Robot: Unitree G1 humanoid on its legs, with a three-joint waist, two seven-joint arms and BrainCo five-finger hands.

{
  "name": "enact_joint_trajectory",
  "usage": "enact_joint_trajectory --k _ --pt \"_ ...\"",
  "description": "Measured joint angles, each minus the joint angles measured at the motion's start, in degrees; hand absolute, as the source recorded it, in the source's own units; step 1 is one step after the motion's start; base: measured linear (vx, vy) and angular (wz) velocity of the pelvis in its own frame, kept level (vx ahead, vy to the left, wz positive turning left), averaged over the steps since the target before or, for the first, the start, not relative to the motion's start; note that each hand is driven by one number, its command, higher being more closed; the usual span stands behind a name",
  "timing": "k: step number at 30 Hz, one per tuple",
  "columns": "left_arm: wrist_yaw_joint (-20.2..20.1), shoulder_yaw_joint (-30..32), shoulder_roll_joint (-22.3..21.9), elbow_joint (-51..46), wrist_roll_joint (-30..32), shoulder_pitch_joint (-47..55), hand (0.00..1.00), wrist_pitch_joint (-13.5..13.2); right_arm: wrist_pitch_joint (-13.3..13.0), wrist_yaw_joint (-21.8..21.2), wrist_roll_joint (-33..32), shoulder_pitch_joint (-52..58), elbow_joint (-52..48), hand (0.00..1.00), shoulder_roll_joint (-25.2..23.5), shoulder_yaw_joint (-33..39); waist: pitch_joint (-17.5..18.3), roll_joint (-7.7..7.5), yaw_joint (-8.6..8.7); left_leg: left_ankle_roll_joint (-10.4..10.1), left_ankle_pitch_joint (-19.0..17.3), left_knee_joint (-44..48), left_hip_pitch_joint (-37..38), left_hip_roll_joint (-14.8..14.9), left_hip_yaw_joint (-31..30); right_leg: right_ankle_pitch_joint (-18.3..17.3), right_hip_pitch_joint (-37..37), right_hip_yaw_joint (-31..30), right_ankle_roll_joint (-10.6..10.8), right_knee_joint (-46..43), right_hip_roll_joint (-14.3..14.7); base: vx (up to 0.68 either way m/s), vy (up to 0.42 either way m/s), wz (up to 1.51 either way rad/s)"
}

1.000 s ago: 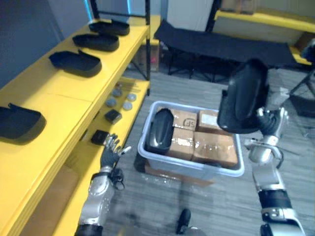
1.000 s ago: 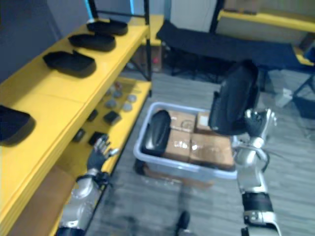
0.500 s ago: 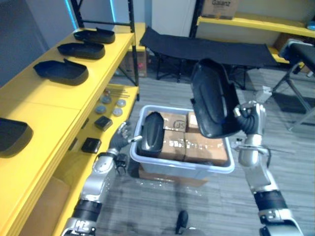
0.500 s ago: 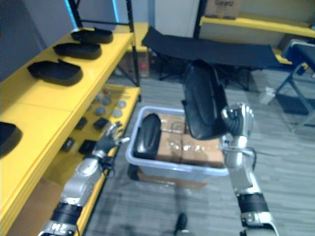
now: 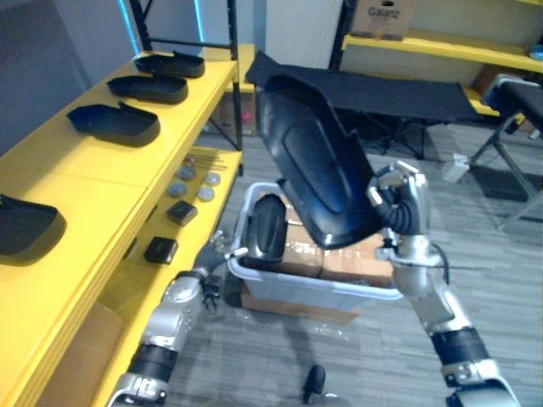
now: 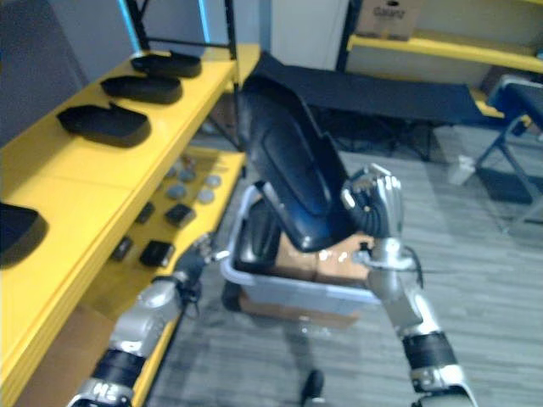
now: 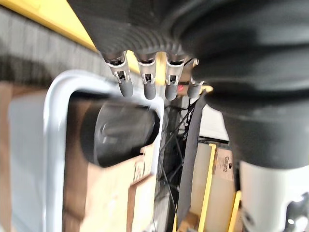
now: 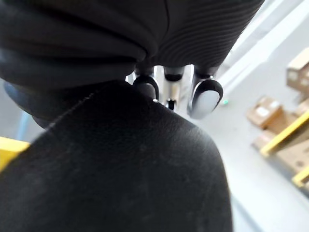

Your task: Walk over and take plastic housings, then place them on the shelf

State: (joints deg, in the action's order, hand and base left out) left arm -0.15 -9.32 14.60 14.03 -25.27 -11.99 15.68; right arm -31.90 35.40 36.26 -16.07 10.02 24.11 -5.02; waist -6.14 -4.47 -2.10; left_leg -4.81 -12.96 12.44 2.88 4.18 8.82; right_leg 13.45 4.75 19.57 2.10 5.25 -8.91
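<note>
1. One large black plastic housing (image 5: 318, 170) hangs raised above the grey bin (image 5: 322, 287), tilted, its upper end leaning toward the yellow shelf (image 5: 93, 170).
2. The right hand (image 5: 399, 208) has its fingers curled tight round this housing's lower edge.
3. The left hand (image 5: 217, 254) sits low, just beside the bin's left corner, fingers (image 7: 145, 87) straight and holding nothing.
4. A second housing (image 5: 267, 229) lies inside the bin, against cardboard boxes (image 5: 349, 261).
5. Four more housings (image 5: 114, 123) lie on the shelf's top level.
</note>
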Motion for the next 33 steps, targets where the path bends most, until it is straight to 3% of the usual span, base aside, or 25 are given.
enact_joint_trajectory --k 8,17,23,29,33 --pt "-0.01 -3.74 -2.47 1.02 -10.40 -0.01 0.00 -1.35 -1.93 0.59 2.35 1.99 0.04 1.00 -0.76 -3.89 0.03 0.05 0.56 -0.31 -0.12 -0.30 0.10 0.57 0.01 0.08 0.01 0.76 -0.55 -0.01 0.36 0.02 0.001 0.00" --pt "-0.64 -7.18 -5.12 1.02 -20.18 -1.60 0.00 -7.17 -1.89 3.53 5.26 2.30 2.94 1.00 -2.65 -8.00 0.15 0.22 0.63 -0.26 -0.14 -0.87 0.71 0.25 0.47 0.96 -0.03 0.42 0.45 -0.01 0.22 0.01 0.002 -0.02" --pt "0.88 -6.83 -6.00 1.02 -26.03 -1.60 0.00 -8.02 -1.88 4.74 5.29 2.29 4.26 1.00 -3.42 -8.00 1.25 0.66 0.61 -0.14 -0.21 -0.80 0.90 0.19 0.77 0.46 -0.05 0.18 -0.04 0.00 0.07 -0.01 0.002 -0.02" --pt "5.56 -4.19 -6.89 2.76 -23.07 -1.56 0.00 -8.04 -1.49 4.88 6.33 2.29 4.26 1.00 -3.58 -7.97 1.31 0.76 0.56 -0.16 -0.19 -0.76 0.85 0.42 0.69 -0.13 -0.10 0.53 -0.14 0.00 0.27 0.00 0.000 0.00" --pt "11.27 -0.35 -7.62 9.02 -7.41 -1.24 0.00 -7.42 -0.75 5.97 6.28 2.29 4.24 1.00 -3.75 -7.39 1.32 0.76 0.55 -0.18 -0.21 -0.85 0.94 0.62 0.41 -0.10 -0.35 0.82 -0.26 0.00 0.44 0.01 0.001 0.02"
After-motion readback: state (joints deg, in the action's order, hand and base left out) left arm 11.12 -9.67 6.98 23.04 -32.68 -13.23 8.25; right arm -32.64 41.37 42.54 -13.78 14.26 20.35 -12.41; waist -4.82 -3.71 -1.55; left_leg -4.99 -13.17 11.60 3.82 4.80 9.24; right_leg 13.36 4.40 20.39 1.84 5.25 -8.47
